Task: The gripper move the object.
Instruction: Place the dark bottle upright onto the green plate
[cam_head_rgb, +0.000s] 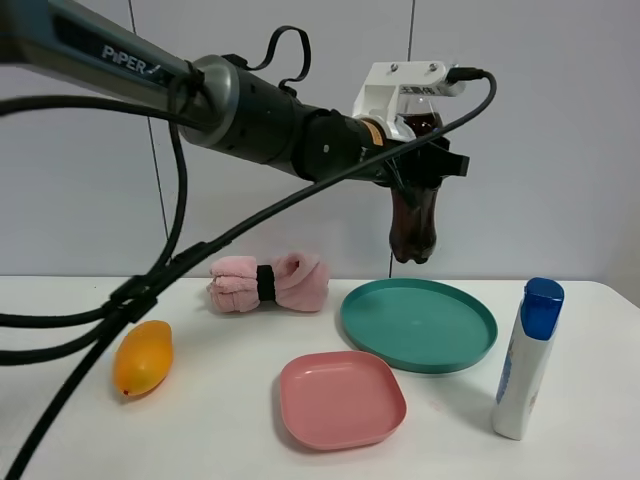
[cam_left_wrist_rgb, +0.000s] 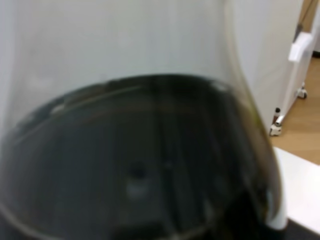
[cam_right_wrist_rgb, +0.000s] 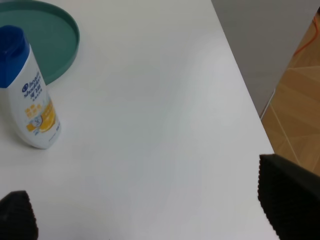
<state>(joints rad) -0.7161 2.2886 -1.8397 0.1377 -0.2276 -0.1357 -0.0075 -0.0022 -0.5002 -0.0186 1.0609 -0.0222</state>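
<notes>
Exterior high showed my left gripper (cam_head_rgb: 420, 168) clamped on the upper part of the clear plastic cola bottle with dark brown drink (cam_head_rgb: 412, 228), black jaws on either side of it beneath the white box-like mount. The bottle hung roughly upright in the air. Its base was well clear of the white table (cam_head_rgb: 210, 420) and, in that view, above the far rim of the round teal plate (cam_head_rgb: 418, 325). Left wrist was filled by the bottle's curved clear wall and the dark drink inside.

On the table, the square pink plate (cam_head_rgb: 342, 398) lay just in front of the teal one. The rolled pink towel with a black band (cam_head_rgb: 268, 283) sat at the back, left of the teal plate, and the orange-yellow mango (cam_head_rgb: 143, 357) lay further left. The white bottle with a blue cap (cam_head_rgb: 528, 360) stood upright just right of the teal plate.

Right wrist showed my right gripper (cam_right_wrist_rgb: 152, 210) spread wide and holding nothing. Its black fingers (cam_right_wrist_rgb: 287, 197) were above bare table near the table's edge.
</notes>
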